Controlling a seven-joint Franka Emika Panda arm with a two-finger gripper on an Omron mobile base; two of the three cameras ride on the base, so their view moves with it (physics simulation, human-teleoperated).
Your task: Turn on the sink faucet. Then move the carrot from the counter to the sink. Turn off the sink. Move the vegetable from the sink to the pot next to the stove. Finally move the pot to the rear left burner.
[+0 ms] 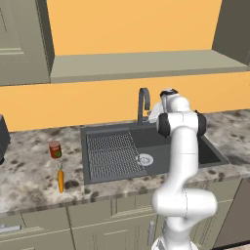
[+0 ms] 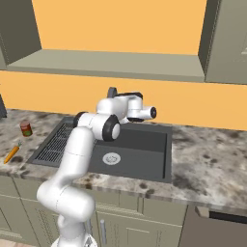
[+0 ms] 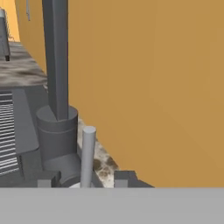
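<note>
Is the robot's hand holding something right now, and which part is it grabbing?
Cannot be told. The gripper is at the sink faucet, its fingertips either side of the thin upright lever, but contact isn't visible.

The dark-grey sink faucet stands upright behind the sink. The thin orange carrot lies on the speckled counter, left of the basin, green top pointing to the wall.
</note>
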